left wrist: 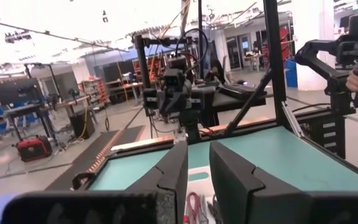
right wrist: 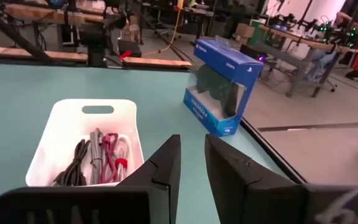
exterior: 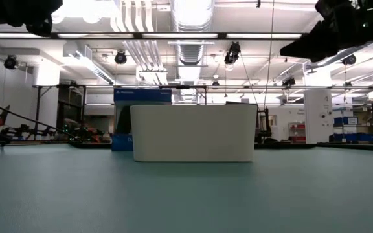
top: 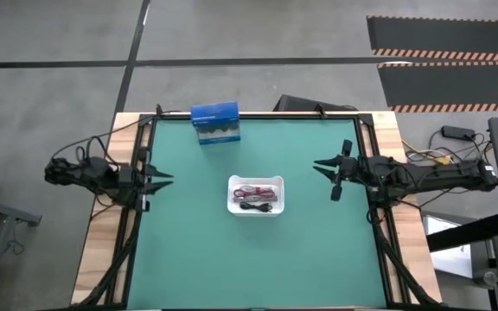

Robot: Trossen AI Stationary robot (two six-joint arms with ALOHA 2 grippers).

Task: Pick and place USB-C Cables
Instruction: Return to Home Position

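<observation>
Inside the white tray (top: 255, 178), near the middle of the table (top: 318, 259), the USB-C Cables (right wrist: 98, 158) are lying side by side: black, grey-silver, magenta-red and white-pinkish, as the right wrist view is showing them. No cable is showing on the green mat (top: 197, 250) outside the tray, so the placing part is looking finished. By my reading, only parking the arms is remaining.

The left hand (top: 164, 180) is hovering at the table's left edge and the right hand (top: 320, 163) at its right edge. Both are well apart from the tray, each pointing inward with its fingers slightly parted and grasping nothing. A blue box (top: 215, 122) is standing at the far edge, apart from the tray.

The mat is lying smooth and flat inside a wooden border (top: 98, 259). Around the table, grey workshop floor (top: 59, 43) is spreading out, with hazard-striped mats (top: 443, 52) off to one side. Overhead, ducts (exterior: 190, 19) are running under bright lights, and workbenches (right wrist: 291, 37) are filling the background.
</observation>
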